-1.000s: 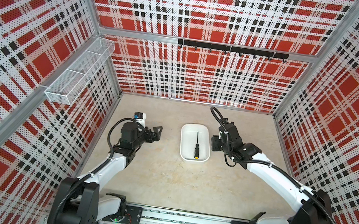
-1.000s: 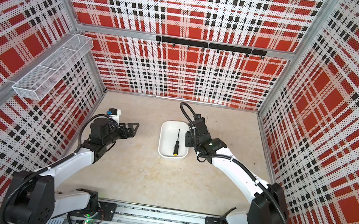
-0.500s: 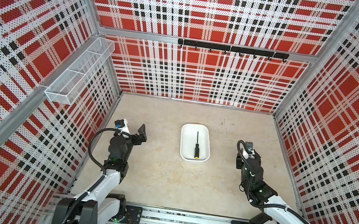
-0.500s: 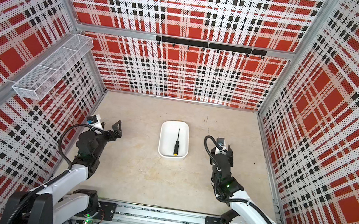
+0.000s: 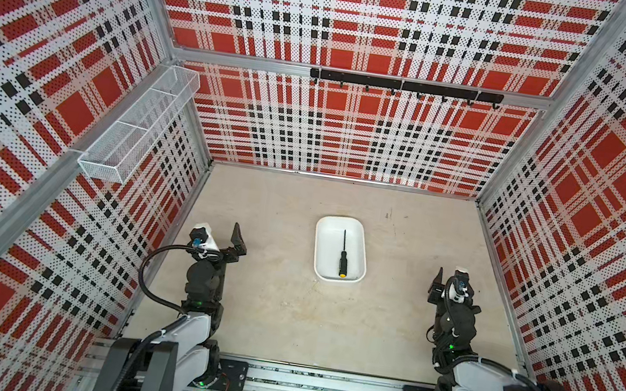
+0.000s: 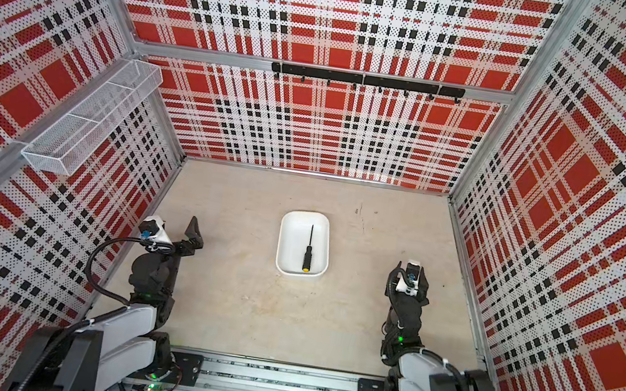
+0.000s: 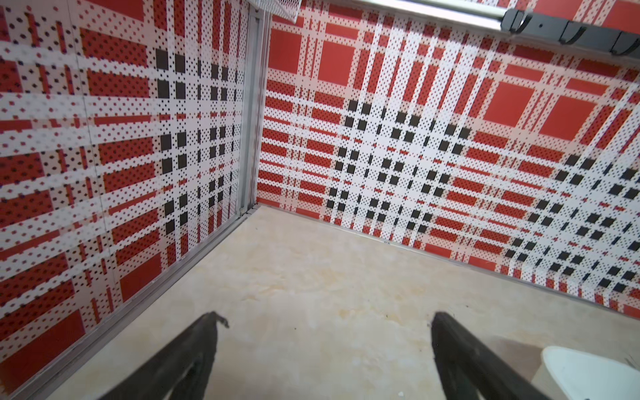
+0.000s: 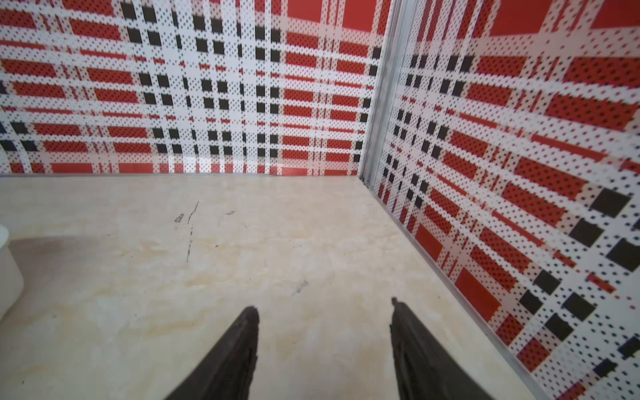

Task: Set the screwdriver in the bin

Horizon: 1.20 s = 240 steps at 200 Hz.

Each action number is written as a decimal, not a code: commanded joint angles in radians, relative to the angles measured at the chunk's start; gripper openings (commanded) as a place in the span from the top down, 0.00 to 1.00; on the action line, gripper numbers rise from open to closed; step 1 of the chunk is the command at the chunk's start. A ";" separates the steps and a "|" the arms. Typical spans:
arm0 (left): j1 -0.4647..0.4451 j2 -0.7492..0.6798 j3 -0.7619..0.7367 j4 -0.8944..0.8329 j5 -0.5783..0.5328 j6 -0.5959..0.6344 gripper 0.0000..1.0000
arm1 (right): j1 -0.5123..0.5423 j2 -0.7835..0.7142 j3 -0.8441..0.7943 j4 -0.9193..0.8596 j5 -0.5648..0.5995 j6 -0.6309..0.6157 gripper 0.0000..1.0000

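We see the screwdriver (image 5: 343, 256) lying inside the bin (image 5: 326, 244), along its length, with the yellow cap at the near end and the shaft pointing toward the back wall (image 5: 352, 147). It seems to lie flat on the bin floor, though it shows too small in both top views to be sure. The left gripper (image 7: 327, 317) has its fingers spread wide over the bare table (image 5: 286, 306), holding nothing. The right gripper (image 8: 325, 306) is also parted and empty. The grippers sit well apart from the bin, one on each side.
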 commanded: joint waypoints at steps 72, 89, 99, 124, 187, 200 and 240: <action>0.020 0.396 -0.002 0.489 0.084 0.076 0.02 | -0.041 0.460 0.092 0.478 -0.053 0.011 0.35; 0.020 0.496 0.006 0.565 0.107 0.077 0.02 | -0.053 0.444 0.119 0.405 -0.073 0.018 0.32; 0.023 0.523 0.018 0.589 0.127 0.075 0.02 | -0.062 0.431 0.141 0.344 -0.096 0.022 0.31; 0.025 0.500 0.098 0.397 0.138 0.084 0.02 | -0.125 0.395 0.228 0.112 -0.196 0.073 0.30; -0.021 0.493 0.136 0.310 0.062 0.119 0.02 | -0.178 0.386 0.279 0.003 -0.292 0.115 0.04; -0.023 0.493 0.136 0.308 0.056 0.121 0.02 | -0.178 0.385 0.278 0.004 -0.292 0.114 0.00; -0.031 0.493 0.138 0.303 0.040 0.123 0.02 | -0.177 0.387 0.279 0.003 -0.284 0.112 0.00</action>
